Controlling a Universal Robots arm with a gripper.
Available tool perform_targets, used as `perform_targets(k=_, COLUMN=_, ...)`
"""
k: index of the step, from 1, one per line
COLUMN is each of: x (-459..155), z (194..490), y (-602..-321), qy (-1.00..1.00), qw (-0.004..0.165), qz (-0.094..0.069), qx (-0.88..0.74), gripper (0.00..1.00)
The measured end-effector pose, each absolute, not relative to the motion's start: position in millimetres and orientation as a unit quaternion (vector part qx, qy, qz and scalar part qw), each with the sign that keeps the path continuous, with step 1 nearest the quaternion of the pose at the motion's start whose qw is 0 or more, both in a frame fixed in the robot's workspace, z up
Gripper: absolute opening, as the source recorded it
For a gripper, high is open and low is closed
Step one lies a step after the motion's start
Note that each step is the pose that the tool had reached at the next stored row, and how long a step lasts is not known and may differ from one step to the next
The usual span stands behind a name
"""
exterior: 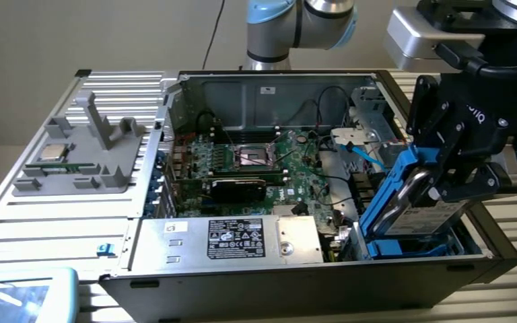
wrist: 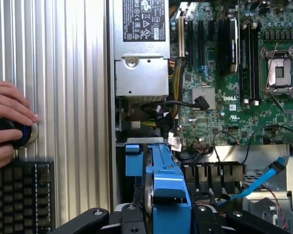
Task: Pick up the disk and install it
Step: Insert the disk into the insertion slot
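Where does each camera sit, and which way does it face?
Exterior view: off the arm, raised beside the open dark computer case, facing obliquely down into it; shows the arm's silver-blue joint and the black gripper shut on the grey-metal disk in its blue plastic carrier.
Wrist view: on the wrist, facing down past the gripper into the case; shows the gripper's fingers, and a person's hand by a dark keyboard.
Shared: gripper, disk, green motherboard, silver power-supply box with black-and-white label.
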State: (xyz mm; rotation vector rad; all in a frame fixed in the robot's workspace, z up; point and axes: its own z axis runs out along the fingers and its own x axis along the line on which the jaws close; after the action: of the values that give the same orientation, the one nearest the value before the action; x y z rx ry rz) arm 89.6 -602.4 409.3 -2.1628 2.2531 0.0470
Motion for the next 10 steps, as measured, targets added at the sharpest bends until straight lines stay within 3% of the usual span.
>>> perform_targets(k=10, x=89.6, z=403.4, y=-602.4, qy=0.721, qw=0.009, qz=0.015, qx=-0.692, gripper=0.37)
